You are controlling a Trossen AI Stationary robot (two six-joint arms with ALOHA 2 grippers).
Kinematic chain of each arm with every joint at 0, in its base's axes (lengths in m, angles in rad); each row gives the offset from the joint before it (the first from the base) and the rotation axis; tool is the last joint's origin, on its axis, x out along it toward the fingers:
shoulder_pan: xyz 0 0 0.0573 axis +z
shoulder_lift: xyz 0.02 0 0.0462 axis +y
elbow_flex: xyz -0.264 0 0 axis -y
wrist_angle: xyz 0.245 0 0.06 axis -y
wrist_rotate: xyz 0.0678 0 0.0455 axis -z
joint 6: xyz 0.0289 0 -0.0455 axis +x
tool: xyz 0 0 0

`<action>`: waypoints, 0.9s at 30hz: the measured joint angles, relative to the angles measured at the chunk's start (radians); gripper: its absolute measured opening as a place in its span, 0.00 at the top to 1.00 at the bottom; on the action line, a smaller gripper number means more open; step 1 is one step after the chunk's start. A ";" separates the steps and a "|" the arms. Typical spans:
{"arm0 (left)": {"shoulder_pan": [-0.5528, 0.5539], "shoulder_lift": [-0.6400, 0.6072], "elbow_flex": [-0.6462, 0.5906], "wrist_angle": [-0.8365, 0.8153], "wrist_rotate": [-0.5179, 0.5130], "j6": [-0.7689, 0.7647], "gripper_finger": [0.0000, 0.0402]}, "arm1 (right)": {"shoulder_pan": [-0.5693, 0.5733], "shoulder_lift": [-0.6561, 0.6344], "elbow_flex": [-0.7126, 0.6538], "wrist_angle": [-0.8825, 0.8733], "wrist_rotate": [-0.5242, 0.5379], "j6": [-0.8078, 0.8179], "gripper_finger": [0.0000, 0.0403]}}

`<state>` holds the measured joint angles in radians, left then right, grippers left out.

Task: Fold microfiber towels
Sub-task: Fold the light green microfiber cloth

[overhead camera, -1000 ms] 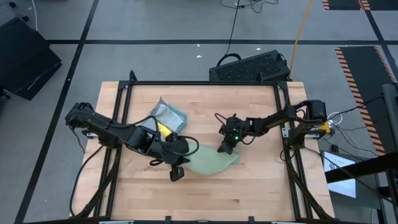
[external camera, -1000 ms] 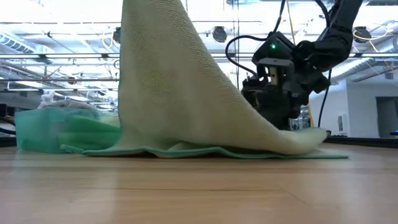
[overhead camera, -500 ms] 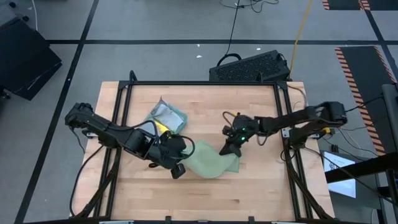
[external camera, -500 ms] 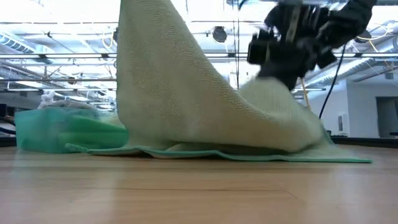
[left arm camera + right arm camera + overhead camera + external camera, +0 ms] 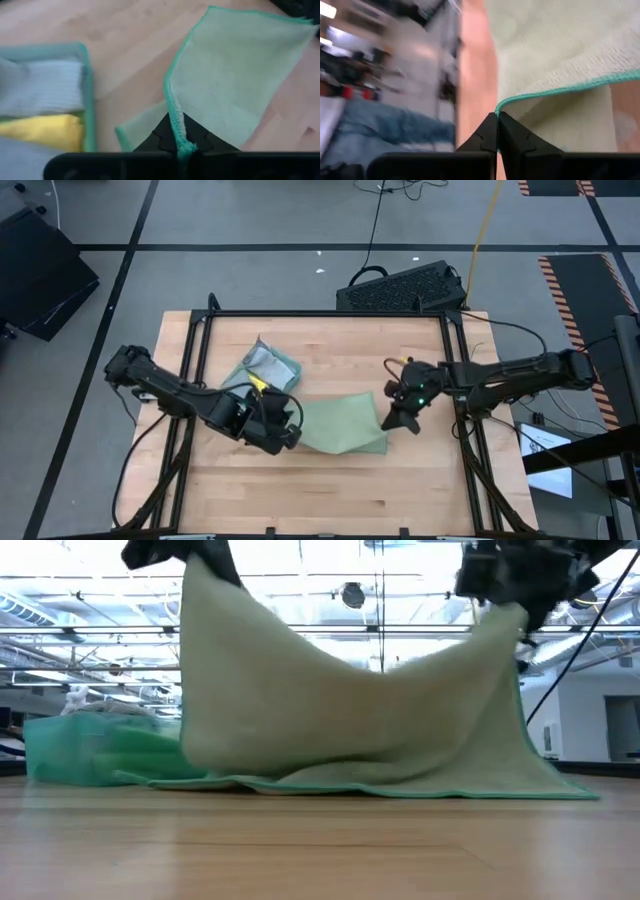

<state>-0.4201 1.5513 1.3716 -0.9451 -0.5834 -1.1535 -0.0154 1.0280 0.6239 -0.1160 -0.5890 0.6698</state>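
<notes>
A pale sage green towel (image 5: 340, 428) with a teal hem hangs between my two grippers, sagging in the middle (image 5: 350, 710). Its lower edge (image 5: 370, 785) lies on the wooden table. My left gripper (image 5: 287, 432) is shut on its left upper corner, and my right gripper (image 5: 398, 420) is shut on its right upper corner. A stack of folded towels (image 5: 268, 370) in teal, grey-blue and yellow lies on the table behind the left gripper, at the far left. My left gripper pinches the towel's hemmed corner (image 5: 181, 142) between its two shut fingers, slanting down from the table's left side. The corner is lifted high (image 5: 200, 570) and the cloth hangs below it. My right gripper pinches the towel's opposite hemmed corner (image 5: 498, 107) between its shut fingers, coming from the table's right side and slanting slightly down. That corner is held up (image 5: 505, 615), and the cloth slopes down from it to the table.
Black frame rails (image 5: 455, 370) run along the table's sides. A black keyboard-like object (image 5: 405, 288) lies beyond the far edge. Bare wood (image 5: 330, 490) stretches toward the near edge. The towel stack (image 5: 90, 745) stands close behind the hanging towel's left side.
My right gripper has risen from the table and gone toward the right edge, taking the towel's right corner up with it. The towel, which sloped from the left gripper down to the table, is now spread out between both grippers. My left gripper has rolled and sunk a little.
</notes>
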 joint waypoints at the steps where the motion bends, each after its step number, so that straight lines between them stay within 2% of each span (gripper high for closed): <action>1: -0.002 0.000 -0.027 0.040 0.003 -0.009 0.99 | 0.014 -0.003 0.000 -0.055 0.018 -0.011 1.00; 3: -0.010 0.000 -0.087 0.139 0.005 -0.002 0.99 | 0.041 -0.004 -0.001 -0.157 0.059 -0.029 1.00; 6: -0.016 0.001 -0.164 0.309 0.008 0.061 0.96 | 0.087 0.000 -0.035 -0.209 0.135 -0.006 0.99; 10: -0.019 0.001 -0.252 0.476 0.053 0.107 0.97 | 0.144 0.001 -0.112 -0.196 0.193 0.147 0.94; 12: -0.020 0.001 -0.275 0.504 0.079 0.112 0.99 | 0.166 0.000 -0.137 -0.192 0.166 0.213 0.90; 16: -0.020 0.001 -0.290 0.502 0.113 0.131 0.97 | 0.188 -0.006 -0.152 -0.221 0.033 0.266 0.77; 19: -0.019 0.001 -0.290 0.502 0.119 0.186 0.96 | 0.158 -0.007 -0.154 -0.255 0.016 0.285 0.66; 22: -0.019 0.001 -0.290 0.502 0.120 0.222 0.98 | 0.088 -0.002 -0.154 -0.260 0.125 0.348 0.56; 27: -0.019 0.001 -0.290 0.501 0.120 0.237 0.97 | -0.057 0.064 -0.154 -0.136 0.298 0.441 0.46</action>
<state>-0.4390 1.5524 1.0817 -0.4442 -0.4633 -0.9163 -0.0727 1.0915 0.4702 -0.2522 -0.2908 1.1107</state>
